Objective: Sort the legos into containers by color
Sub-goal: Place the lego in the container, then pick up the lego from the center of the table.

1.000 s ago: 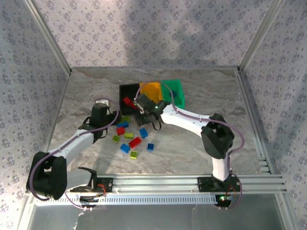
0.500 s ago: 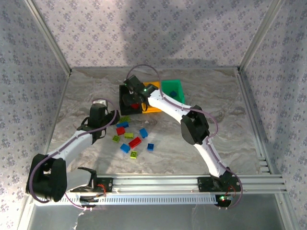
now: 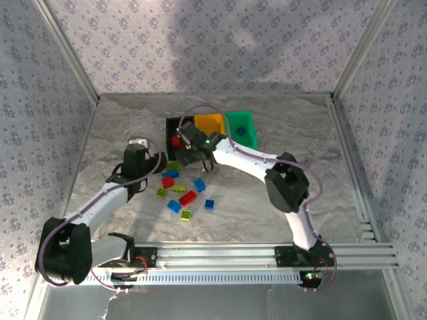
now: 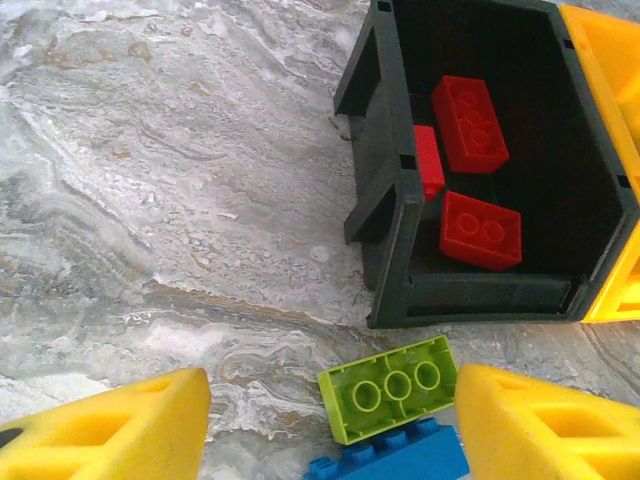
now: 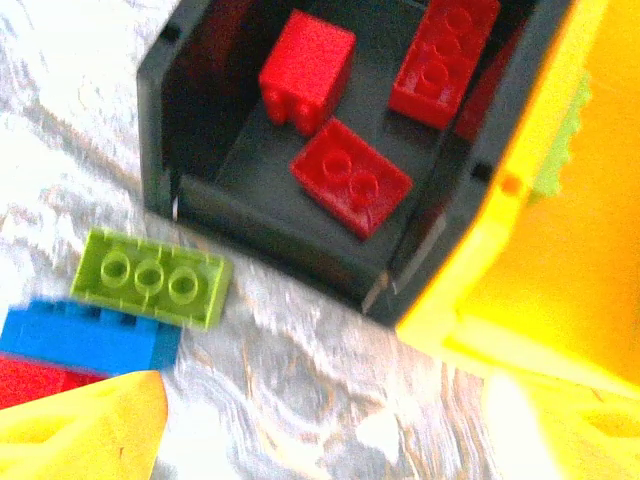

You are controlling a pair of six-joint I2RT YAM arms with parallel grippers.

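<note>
Right hand [image 5: 320, 440] back off black bin [image 5: 270, 240], released, empty; wrist view: three red legos [image 5: 350, 178] inside.

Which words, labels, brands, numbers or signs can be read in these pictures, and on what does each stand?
None can be read. The red bricks in the black bin, the green brick and the blue brick show plain studs or hollows; any lettering on them is too small or blurred.

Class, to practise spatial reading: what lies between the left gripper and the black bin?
Left wrist view: a green brick, underside up, with a blue brick beside it, lies between the left gripper and the black bin.
</note>
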